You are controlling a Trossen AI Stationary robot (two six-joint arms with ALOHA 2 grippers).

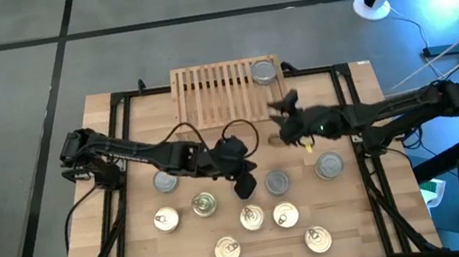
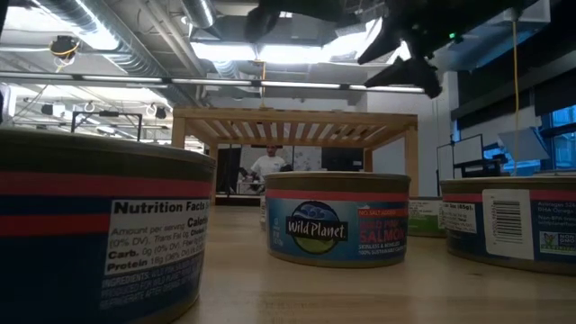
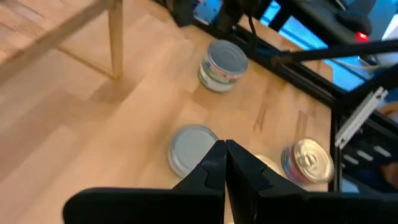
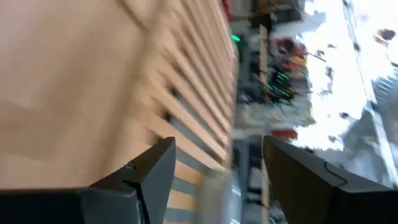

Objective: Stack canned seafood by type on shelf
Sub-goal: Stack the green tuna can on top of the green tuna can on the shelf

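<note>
A low light-wood shelf [image 1: 222, 91] stands at the table's far side with one silver-lidded can [image 1: 264, 72] on its slatted top, at the right end. Several cans stand on the table in front of it: silver-lidded ones [image 1: 165, 182] [image 1: 277, 181] [image 1: 330, 164] and gold-lidded ones [image 1: 204, 204] [image 1: 252, 217]. My left gripper [image 1: 247, 184] [image 3: 224, 148] hangs shut above the table, just left of a silver can [image 3: 191, 148]. My right gripper [image 1: 281, 111] [image 4: 217, 155] is open and holds nothing, in the air by the shelf's [image 4: 186, 93] front right corner.
More gold-lidded cans [image 1: 165, 218] [image 1: 285, 216] [image 1: 228, 250] [image 1: 317, 239] stand toward the near edge. A black frame [image 1: 118, 118] rims the table. In the low view, cans [image 2: 337, 229] stand close before the shelf [image 2: 297, 126], and a person shows far behind.
</note>
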